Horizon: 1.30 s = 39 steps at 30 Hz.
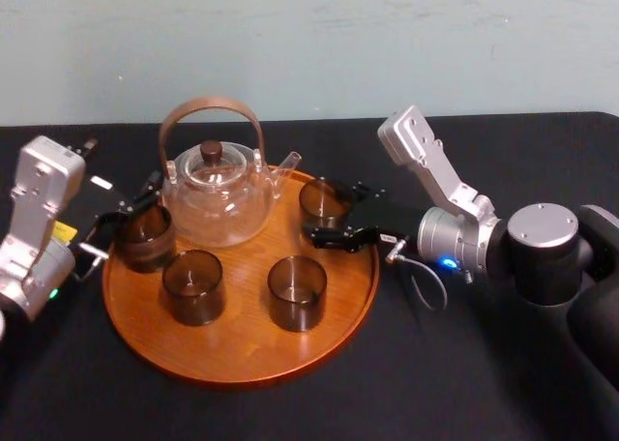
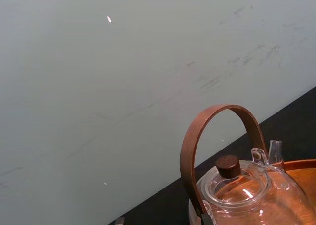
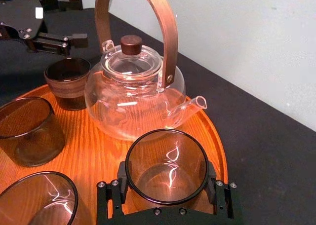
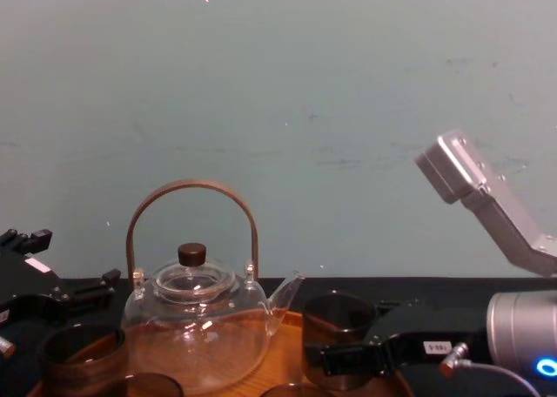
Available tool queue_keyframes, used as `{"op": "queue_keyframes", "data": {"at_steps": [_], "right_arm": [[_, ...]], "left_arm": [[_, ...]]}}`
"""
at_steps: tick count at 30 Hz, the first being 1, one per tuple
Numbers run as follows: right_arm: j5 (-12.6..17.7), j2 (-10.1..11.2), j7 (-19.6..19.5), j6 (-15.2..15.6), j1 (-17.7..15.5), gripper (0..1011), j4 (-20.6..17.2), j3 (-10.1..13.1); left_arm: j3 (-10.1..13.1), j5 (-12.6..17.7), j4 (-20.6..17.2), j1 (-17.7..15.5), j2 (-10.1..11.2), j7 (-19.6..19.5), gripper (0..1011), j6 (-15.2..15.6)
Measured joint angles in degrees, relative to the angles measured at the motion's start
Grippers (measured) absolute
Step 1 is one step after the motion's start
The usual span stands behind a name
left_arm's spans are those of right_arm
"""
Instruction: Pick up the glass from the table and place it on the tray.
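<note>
1. My right gripper point(image 3: 166, 181) reaches in from 3 o'clock. Its jaws are pinching the glass point(image 1: 324, 202), with one black pad flat against each side of the wall.
2. That glass is upright over the tray point(image 1: 242, 359), just inside the rim at about 2 o'clock. I cannot tell whether its base is touching the wood.
3. The teapot point(image 1: 215, 191) stands on the tray at 12 o'clock. Its spout points toward the held glass and comes close to it.
4. Three other dark glasses are on the tray: one at 10 o'clock against the rim point(image 1: 145, 238), one left of centre point(image 1: 193, 286) and one at about 4 o'clock point(image 1: 297, 292).
5. My left gripper point(image 1: 124, 214) sits at the tray's 10 o'clock edge with its fingers spread wide. It is just beside the rim glass and I see nothing held in it.
</note>
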Motion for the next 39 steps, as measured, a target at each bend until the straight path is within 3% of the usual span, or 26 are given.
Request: {"op": "queue_keyframes", "data": {"at_steps": [24, 29, 39], "right_arm": [[-0.33, -0.6, 0.28, -0.15, 0.39, 905, 1.26, -0.08], [-0.32, -0.58, 0.26, -0.17, 0.37, 1002, 1.22, -0.05], [0.13, -0.45, 0.72, -0.15, 0.24, 1002, 1.08, 0.24]], "left_arm": [[0.0, 0.0, 0.0, 0.0, 0.0, 0.0, 1001, 0.0], [0.0, 0.0, 0.0, 0.0, 0.0, 0.0, 1001, 0.0], [0.0, 0.0, 0.0, 0.0, 0.0, 0.0, 1001, 0.0]]}}
